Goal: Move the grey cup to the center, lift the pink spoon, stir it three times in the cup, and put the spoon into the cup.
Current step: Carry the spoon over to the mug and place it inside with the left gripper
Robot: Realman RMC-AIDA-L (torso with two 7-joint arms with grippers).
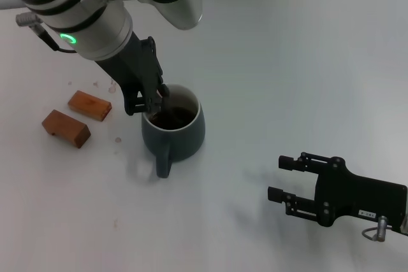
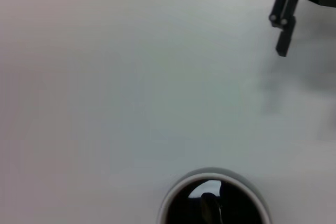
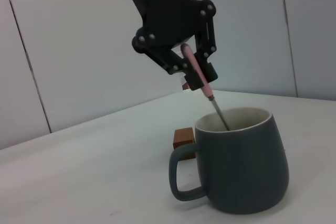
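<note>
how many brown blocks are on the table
2. Both lie to the left of the grey cup: one brown block farther back, the other brown block nearer the front. None seems hidden.

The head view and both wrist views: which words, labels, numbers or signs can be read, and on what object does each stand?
None can be read.
A small white label on the right gripper body: too small to read.
The grey cup, pink spoon, brown blocks and left gripper show no text.

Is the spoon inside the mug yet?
Partly: the pink spoon, tilted in the left hand, has its lower end dipped below the grey cup rim.
</note>
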